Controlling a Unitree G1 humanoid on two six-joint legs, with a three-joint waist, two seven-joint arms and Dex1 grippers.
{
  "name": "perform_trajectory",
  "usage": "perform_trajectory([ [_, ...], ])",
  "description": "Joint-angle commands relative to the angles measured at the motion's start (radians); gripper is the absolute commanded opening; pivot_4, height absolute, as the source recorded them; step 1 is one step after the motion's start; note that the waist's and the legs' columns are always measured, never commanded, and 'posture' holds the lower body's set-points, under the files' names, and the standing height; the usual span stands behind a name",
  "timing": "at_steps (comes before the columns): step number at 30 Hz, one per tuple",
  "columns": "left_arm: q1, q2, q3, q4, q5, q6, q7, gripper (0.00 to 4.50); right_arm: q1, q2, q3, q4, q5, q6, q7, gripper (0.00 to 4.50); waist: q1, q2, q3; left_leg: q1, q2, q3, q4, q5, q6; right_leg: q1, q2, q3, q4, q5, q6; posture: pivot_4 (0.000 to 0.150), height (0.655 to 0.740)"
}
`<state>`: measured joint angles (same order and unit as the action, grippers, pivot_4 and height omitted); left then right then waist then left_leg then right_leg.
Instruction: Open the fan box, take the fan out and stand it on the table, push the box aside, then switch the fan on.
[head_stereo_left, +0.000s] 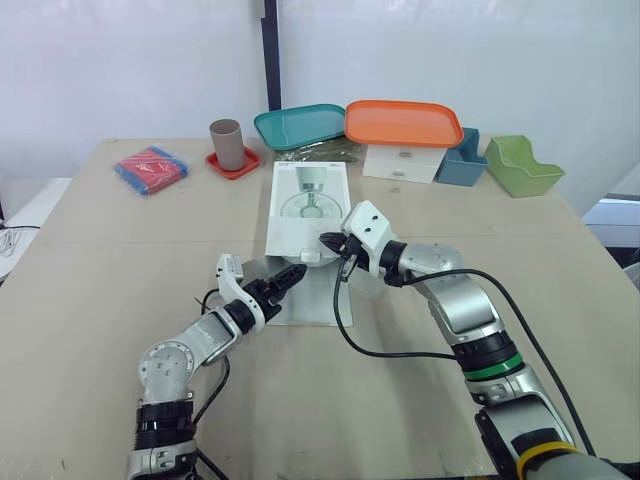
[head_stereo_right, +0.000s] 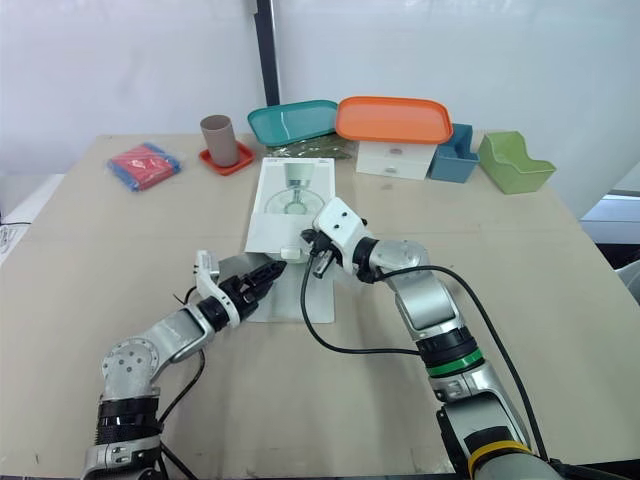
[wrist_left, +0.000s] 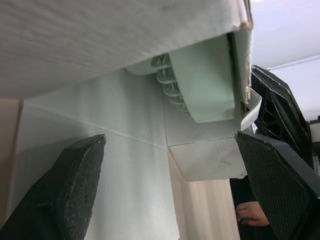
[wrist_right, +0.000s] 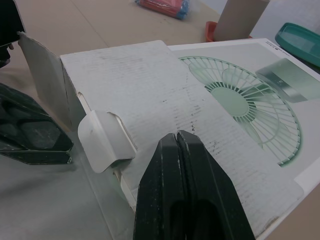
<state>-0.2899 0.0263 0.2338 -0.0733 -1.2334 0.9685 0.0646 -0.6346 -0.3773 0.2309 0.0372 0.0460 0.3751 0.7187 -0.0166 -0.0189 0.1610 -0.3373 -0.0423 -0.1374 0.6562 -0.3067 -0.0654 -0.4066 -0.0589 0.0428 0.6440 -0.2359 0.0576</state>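
White fan box (head_stereo_left: 285, 235) lying flat mid-desk (head_stereo_left: 90, 260), near end flapped open, pale green fan (wrist_left: 200, 75) tucked inside.

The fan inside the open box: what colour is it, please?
The fan is pale mint green; the left wrist view shows it best.

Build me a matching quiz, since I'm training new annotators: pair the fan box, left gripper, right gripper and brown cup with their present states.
Things:
1. fan box
2. left gripper
3. right gripper
4. brown cup

States:
A. jaws shut
B. stands on a red coaster
C. jaws open
D. lies flat, end flap open

Pairs: 1-D, 2-C, 3-A, 4-B
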Motion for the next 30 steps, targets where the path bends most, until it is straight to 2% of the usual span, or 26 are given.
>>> perform_trajectory([
  [1,-0.017,-0.012,-0.026,0.041,0.017,0.019,-0.002,4.42,0.009,-0.002,0.0,-0.025,-0.001,0.006,0.002,0.0,0.0,0.0,0.0,0.0,0.0,0.0,0.0,0.0,0.0,0.0,0.0,0.0,0.0,0.0,0.0,0.15,0.74],
  [5,-0.041,0.005,-0.03,0.043,0.04,0.032,-0.014,4.42,0.01,-0.001,0.001,-0.026,-0.002,0.008,0.001,0.0,0.0,0.0,0.0,0.0,0.0,0.0,0.0,0.0,0.0,0.0,0.0,0.0,0.0,0.0,0.0,0.15,0.74],
  [13,-0.005,0.024,-0.059,-0.062,-0.015,0.136,-0.042,4.42,0.011,-0.001,-0.002,-0.026,-0.005,0.01,-0.004,0.0,0.0,0.0,0.0,-0.001,0.0,-0.001,0.0,0.0,0.0,0.0,0.0,0.0,-0.001,0.0,0.0,0.15,0.74],
  [21,0.025,0.115,-0.047,-0.105,-0.135,0.246,-0.101,4.42,0.014,0.0,-0.001,-0.026,-0.004,0.01,-0.003,0.0,-0.002,0.0,0.0,-0.001,0.0,-0.001,-0.001,0.0,0.0,-0.001,0.0,0.0,-0.001,0.0,0.0,0.15,0.74],
  [30,0.075,0.208,-0.068,-0.136,-0.258,0.285,-0.147,4.42,0.016,-0.001,0.002,-0.026,-0.005,0.008,0.0,0.0,-0.007,0.0,0.0,-0.001,0.0,-0.001,-0.001,0.0,0.0,-0.001,0.0,0.0,-0.001,0.0,0.0,0.15,0.74],
])
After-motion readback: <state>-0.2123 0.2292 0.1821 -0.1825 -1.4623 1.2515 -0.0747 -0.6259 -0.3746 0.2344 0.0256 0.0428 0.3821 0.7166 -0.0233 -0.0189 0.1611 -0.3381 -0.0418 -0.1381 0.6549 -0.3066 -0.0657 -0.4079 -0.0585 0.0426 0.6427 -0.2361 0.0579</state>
